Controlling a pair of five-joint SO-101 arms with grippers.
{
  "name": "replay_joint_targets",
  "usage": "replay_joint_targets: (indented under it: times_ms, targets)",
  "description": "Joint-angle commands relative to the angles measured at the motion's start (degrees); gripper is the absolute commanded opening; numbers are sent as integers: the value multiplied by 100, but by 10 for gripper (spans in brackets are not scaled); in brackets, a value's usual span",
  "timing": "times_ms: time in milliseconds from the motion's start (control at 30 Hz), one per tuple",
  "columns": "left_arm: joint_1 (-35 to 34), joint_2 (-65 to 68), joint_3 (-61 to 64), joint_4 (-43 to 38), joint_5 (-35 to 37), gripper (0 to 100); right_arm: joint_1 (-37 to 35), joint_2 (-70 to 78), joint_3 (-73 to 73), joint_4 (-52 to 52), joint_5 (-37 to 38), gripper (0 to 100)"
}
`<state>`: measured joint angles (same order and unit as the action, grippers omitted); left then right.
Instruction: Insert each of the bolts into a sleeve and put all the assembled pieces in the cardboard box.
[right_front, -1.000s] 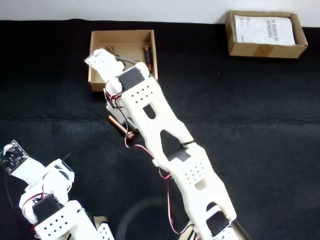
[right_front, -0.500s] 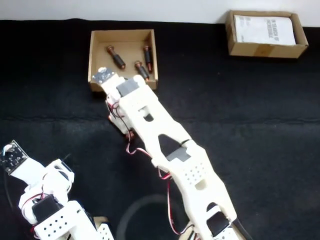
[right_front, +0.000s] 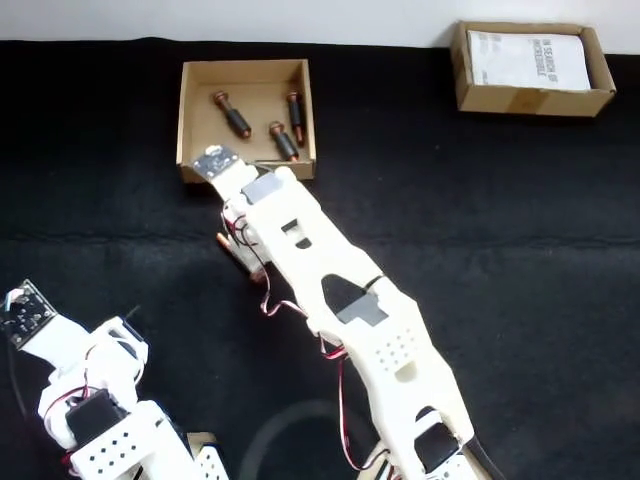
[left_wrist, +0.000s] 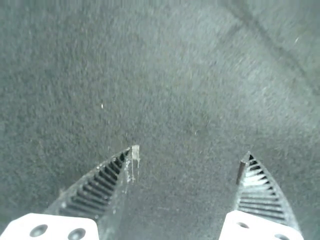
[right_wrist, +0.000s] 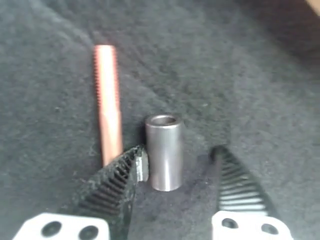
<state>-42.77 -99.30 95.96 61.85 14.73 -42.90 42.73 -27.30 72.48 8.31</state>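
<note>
Three assembled bolt-and-sleeve pieces (right_front: 232, 114) lie inside the open cardboard box (right_front: 189, 112) at the back left. My right arm stretches toward the box's front edge. Its gripper (right_wrist: 180, 162) is open over the black mat, with a dark metal sleeve (right_wrist: 164, 151) lying between the fingers and a copper bolt (right_wrist: 108, 129) lying just beside it. The same copper bolt (right_front: 226, 243) peeks out at the arm's side in the high view. My left gripper (left_wrist: 187, 167) is open over bare mat at the front left corner.
A second cardboard box (right_front: 530, 68) holding a printed white sheet stands at the back right. The black mat (right_front: 500, 230) covers the table, with free room on the right half. A thin cable loop (right_front: 290, 420) lies near the front edge.
My right gripper has come down over the sleeve and bolt on the mat. The left arm has not moved.
</note>
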Motion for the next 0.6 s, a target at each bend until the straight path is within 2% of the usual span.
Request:
replay_joint_targets:
  times_ms: [0,300,567]
  targets:
    - [-31,-233,119,26,-9,312,66,-277,180,-171,-18,1]
    - [-31,-251,119,26,-9,312,224,-356,48,453,-18,7]
    - [-4,-251,119,26,-9,312,549,-338,-2440,2176,-18,7]
